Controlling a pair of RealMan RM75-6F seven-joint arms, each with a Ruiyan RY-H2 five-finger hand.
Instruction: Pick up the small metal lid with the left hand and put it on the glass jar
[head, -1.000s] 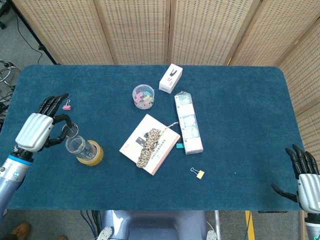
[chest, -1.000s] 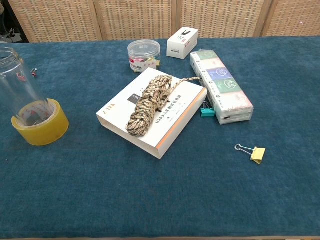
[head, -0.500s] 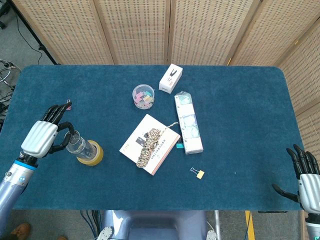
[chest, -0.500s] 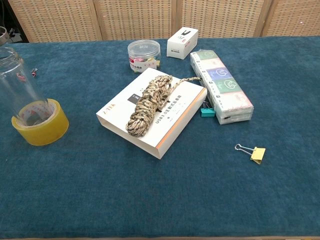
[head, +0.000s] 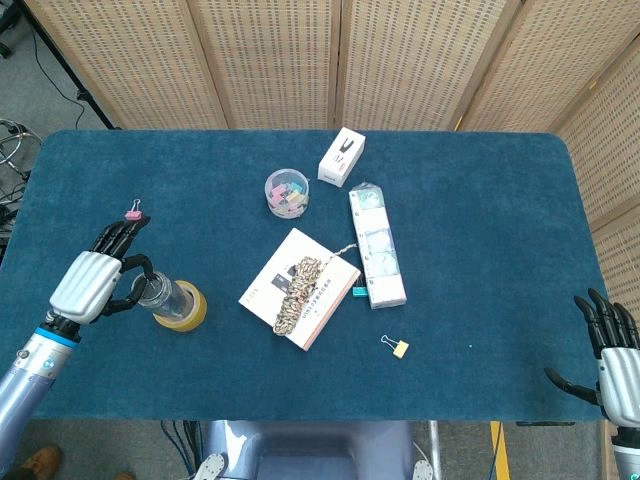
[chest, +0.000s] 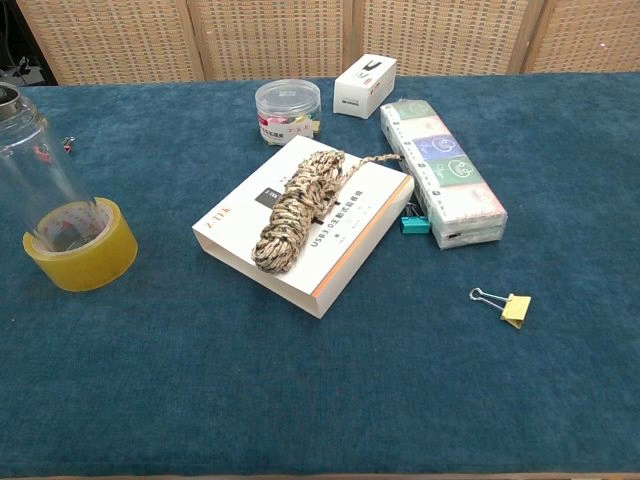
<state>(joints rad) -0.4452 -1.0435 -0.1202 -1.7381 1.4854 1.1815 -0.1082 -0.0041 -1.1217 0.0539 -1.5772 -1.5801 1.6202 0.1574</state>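
The left hand (head: 92, 285) holds the lid (chest: 8, 96) on top of the jar (chest: 40, 175), at its 9 o'clock, to cap it. The right hand (head: 612, 355) rests open and empty.

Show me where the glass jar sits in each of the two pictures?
Head view: the glass jar is at the left, standing in the yellow tape roll, the left hand at its top.
Chest view: far left edge, same tape roll.
Shared landmark: the tape roll.
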